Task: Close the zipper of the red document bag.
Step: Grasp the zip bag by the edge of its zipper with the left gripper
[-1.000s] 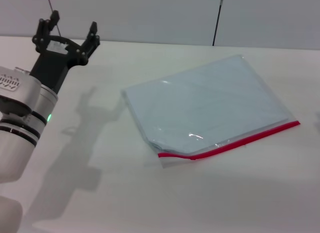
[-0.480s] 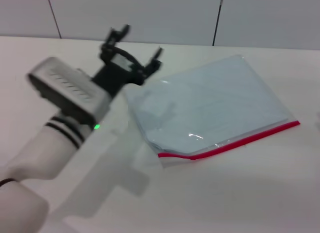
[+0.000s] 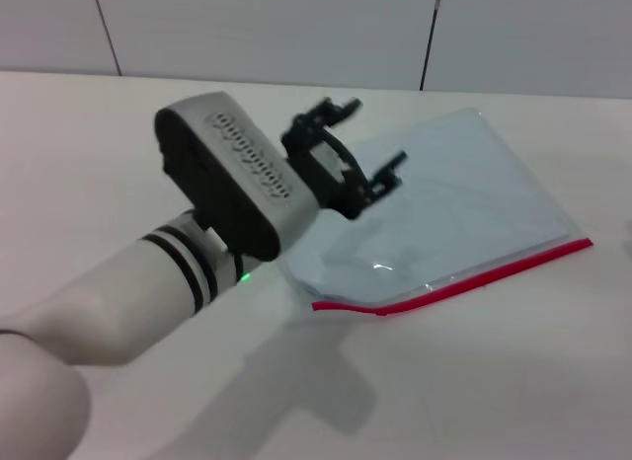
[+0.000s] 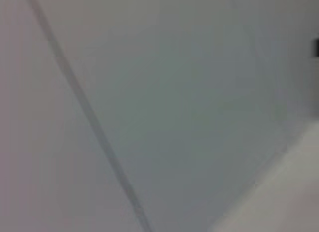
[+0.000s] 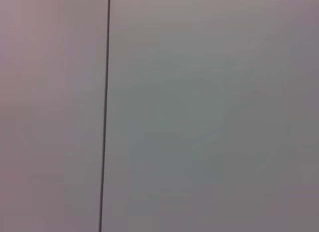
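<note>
The red document bag (image 3: 464, 198) lies flat on the white table, a translucent pale blue-grey pouch set at a slant right of centre. Its zipper (image 3: 464, 280) is a thin red strip along the near long edge, from the near-left corner up to the right tip. My left gripper (image 3: 357, 156) hangs open above the bag's left part, its black fingers spread and pointing toward the far right. The left arm covers the bag's far-left corner. The right gripper is out of view. Both wrist views show a plain grey wall with a dark seam, the left one also a bit of the white table.
The white table (image 3: 474, 381) stretches all around the bag. A grey panelled wall (image 3: 296, 31) with dark seams stands behind its far edge. My left arm (image 3: 148, 292) crosses the table's near-left area.
My left arm has swung right from the far-left corner of the table, bringing the open gripper over the bag's left part. The bag has not moved.
</note>
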### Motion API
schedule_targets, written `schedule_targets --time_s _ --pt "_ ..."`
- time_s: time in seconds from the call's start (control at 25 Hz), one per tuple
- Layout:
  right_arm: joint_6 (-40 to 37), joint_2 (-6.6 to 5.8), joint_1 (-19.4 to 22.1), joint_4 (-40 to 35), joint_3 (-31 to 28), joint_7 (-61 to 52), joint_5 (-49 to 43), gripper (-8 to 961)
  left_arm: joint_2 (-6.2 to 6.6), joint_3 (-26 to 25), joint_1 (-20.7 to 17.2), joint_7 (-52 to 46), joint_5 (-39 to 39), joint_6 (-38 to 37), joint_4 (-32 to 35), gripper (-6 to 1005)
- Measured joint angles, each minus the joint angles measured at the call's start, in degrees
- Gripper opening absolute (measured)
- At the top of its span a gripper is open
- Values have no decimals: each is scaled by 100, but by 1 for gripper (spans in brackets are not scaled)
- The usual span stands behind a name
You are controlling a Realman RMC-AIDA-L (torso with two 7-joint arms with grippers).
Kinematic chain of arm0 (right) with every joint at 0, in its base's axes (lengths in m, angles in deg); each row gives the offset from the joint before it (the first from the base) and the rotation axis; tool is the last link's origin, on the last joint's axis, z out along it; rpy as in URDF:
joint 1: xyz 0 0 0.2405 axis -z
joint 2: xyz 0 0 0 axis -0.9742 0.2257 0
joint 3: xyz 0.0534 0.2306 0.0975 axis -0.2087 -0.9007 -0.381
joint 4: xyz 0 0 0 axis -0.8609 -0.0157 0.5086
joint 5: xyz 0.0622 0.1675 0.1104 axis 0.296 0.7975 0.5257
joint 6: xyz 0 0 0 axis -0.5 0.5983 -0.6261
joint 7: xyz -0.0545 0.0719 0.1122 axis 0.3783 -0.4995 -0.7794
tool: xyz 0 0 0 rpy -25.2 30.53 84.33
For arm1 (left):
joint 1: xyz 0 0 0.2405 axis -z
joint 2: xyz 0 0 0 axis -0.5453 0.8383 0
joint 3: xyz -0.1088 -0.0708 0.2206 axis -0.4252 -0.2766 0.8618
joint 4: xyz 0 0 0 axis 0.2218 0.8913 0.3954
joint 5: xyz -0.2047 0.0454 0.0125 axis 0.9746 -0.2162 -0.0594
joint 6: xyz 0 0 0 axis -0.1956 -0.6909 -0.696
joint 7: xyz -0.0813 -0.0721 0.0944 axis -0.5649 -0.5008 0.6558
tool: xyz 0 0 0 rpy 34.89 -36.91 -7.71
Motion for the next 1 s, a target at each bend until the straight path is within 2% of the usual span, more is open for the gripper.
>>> schedule_targets --time_s 0.12,0.24,0.4,0.52,0.64,0.68,0.84,1.0 --pt "28 0 1 -2 0 0 2 787 -21 -434 -434 283 -42 -1466 880 759" --pt "33 0 6 -8 0 0 14 787 -107 -901 -788 284 -227 -2819 1648 728" --pt "36 0 19 -8 0 0 17 787 -262 -1315 -879 -135 -803 -4163 2200 717" --pt "37 0 19 -10 0 0 15 787 -452 -1455 -763 -972 -1917 -5339 2477 709" --pt "36 0 8 -8 0 0 4 787 -622 -1353 -545 -1619 -3027 -6120 2548 709" --pt "36 0 6 -9 0 0 4 787 -640 -1284 -490 -1734 -3235 -6264 2547 709" --pt "36 0 0 -13 0 0 4 787 -596 -992 -221 -2010 -3558 -6760 2543 710" --pt "36 0 6 -17 0 0 6 787 -605 -952 -173 -1995 -3707 -6927 2490 710"
